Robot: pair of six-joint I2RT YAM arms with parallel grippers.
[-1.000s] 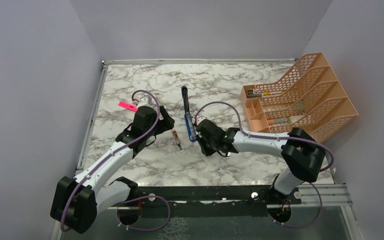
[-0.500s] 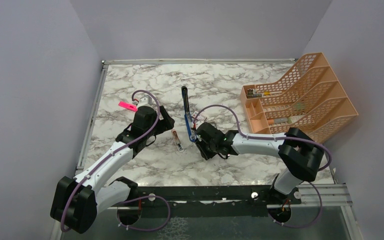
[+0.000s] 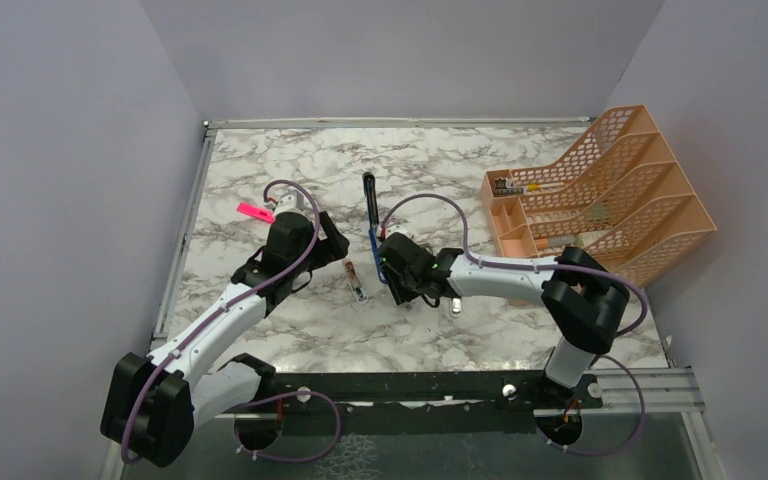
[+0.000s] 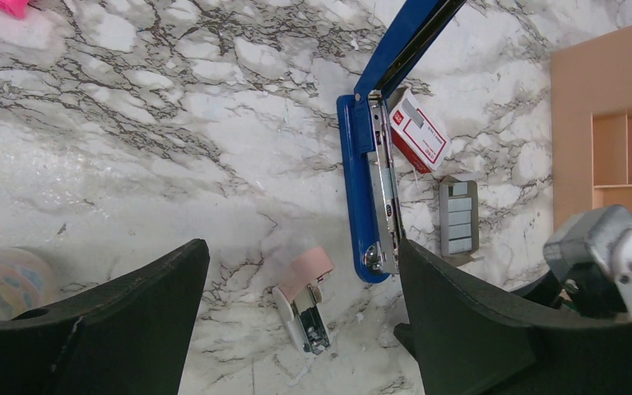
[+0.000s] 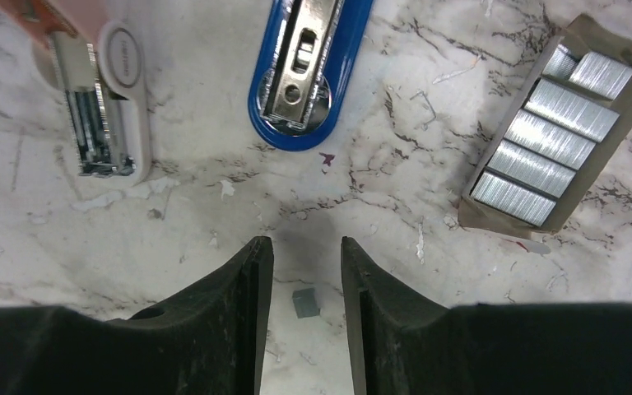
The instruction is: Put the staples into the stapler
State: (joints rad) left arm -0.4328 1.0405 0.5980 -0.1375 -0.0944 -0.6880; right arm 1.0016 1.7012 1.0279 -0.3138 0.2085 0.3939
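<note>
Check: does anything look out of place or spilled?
A small grey clump of staples lies loose on the table between the right gripper's parted fingers, apart from the staple tray and the opened blue stapler.

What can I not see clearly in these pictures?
- Top view: the staples are hidden by the right gripper.
- Right wrist view: the stapler is cut off by the top edge.
- Right wrist view: the loose grey bit is too small to identify.
- Top view: the contents of the orange rack are too small.

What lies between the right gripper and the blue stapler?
Only bare marble table with scraps, in the right wrist view. The staples lie between the fingers of the right gripper.
</note>
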